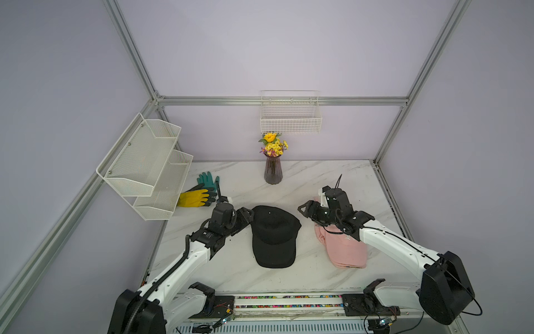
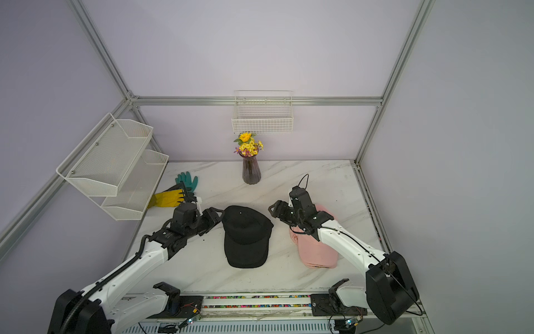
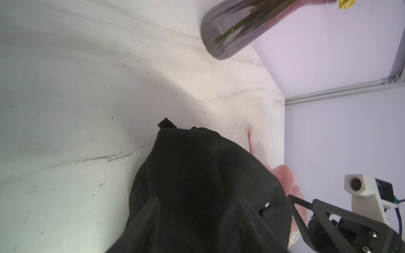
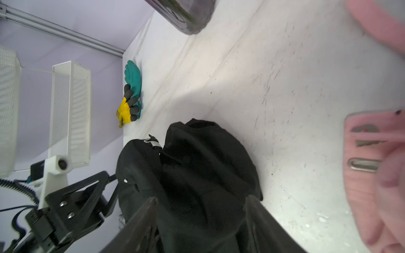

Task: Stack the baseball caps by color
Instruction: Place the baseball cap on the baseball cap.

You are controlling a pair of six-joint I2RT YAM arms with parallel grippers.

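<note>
1. The black caps [image 1: 273,234] lie piled at the middle of the marble desk [image 1: 231,269], brims toward the near edge, in both top views.
2. The pink caps [image 1: 348,250] sit piled just beside them, toward the desk's right edge, brims likewise toward the near edge.
3. The left gripper [image 1: 248,214] is at the left side of the black crown with its fingers apart. Whether they touch the cloth cannot be told.
4. The right gripper [image 1: 302,208] hangs just off the crown's right side, its wrist over the pink pile, fingers apart and empty.
5. A vase [image 1: 272,172] of flowers stands at the far edge, and teal and yellow gloves [image 1: 199,193] lie near the far left corner.
</note>
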